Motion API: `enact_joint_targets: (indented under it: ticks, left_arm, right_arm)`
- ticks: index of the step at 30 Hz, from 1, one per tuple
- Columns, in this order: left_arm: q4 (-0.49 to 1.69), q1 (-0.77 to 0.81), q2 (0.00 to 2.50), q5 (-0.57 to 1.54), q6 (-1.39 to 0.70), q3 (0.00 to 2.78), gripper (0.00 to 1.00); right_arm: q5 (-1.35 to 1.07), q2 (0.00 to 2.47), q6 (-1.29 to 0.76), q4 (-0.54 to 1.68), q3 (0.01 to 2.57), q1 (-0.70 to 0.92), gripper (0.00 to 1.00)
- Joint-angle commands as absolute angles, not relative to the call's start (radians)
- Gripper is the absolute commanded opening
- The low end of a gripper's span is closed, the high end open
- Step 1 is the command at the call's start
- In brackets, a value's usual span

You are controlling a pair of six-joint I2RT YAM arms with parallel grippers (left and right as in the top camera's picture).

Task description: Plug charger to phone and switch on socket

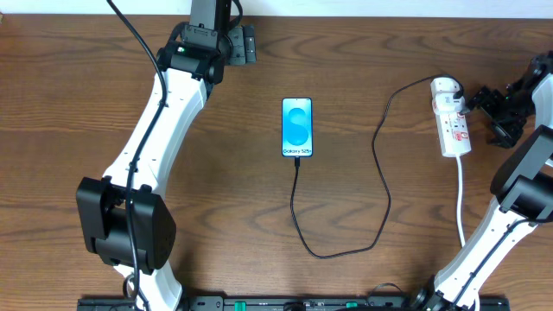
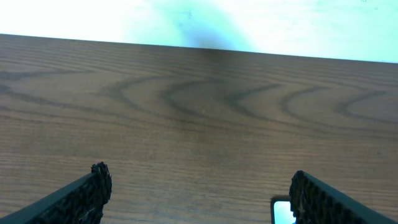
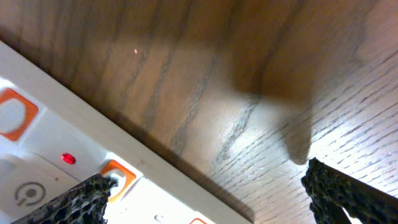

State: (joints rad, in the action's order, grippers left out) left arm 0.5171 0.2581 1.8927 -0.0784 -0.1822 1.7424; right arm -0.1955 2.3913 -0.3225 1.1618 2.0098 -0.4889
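Note:
The phone point(image 1: 296, 127) lies in the middle of the table, cyan screen up. The black charger cable point(image 1: 380, 181) loops from the phone's near end round to the white power strip point(image 1: 453, 122) at the right; its plug tip sits at the phone's bottom edge. My right gripper point(image 1: 486, 107) is open just right of the strip. In the right wrist view its left finger rests by an orange-framed switch point(image 3: 117, 174) on the strip point(image 3: 56, 149), where a red light point(image 3: 68, 159) glows. My left gripper point(image 1: 240, 43) is open and empty at the table's far edge; a corner of the phone point(image 2: 281, 211) shows beside its right finger.
The strip's white cord point(image 1: 460, 194) runs toward the table's front edge beside my right arm. My left arm's white links stretch across the left half of the table. A black rail lies along the front edge point(image 1: 285, 303).

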Motion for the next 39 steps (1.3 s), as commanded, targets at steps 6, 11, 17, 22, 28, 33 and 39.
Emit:
enact_joint_targets:
  ticks: [6, 11, 17, 22, 28, 33, 39]
  left_arm:
    - [0.518, 0.259, 1.897, -0.091, -0.173, 1.736, 0.93]
    - [0.518, 0.259, 1.897, -0.091, -0.173, 1.736, 0.93]
    - [0.518, 0.259, 1.897, -0.091, -0.173, 1.736, 0.93]
    - [0.518, 0.259, 1.897, -0.091, -0.173, 1.736, 0.93]
    - [0.518, 0.259, 1.897, -0.091, -0.173, 1.736, 0.93]
    - [0.518, 0.259, 1.897, -0.091, -0.173, 1.736, 0.93]
    - [0.518, 0.259, 1.897, -0.091, -0.173, 1.736, 0.93]
  right_arm:
    - [-0.228, 2.435, -0.291, 1.192, 2.001, -0.471, 0.99]
    - [-0.228, 2.432, -0.291, 1.2, 2.001, -0.471, 0.98]
    - [-0.147, 2.328, -0.311, 1.287, 2.001, -0.471, 0.99]
    - [-0.084, 2.143, -0.343, 1.362, 2.001, -0.455, 0.99]
    - [-0.066, 1.928, -0.34, 1.434, 1.994, -0.372, 0.99]
    - [0.019, 1.735, -0.336, 1.401, 1.909, -0.229, 0.99]
    - [0.049, 1.436, -0.286, 1.206, 1.604, 0.02, 0.99]
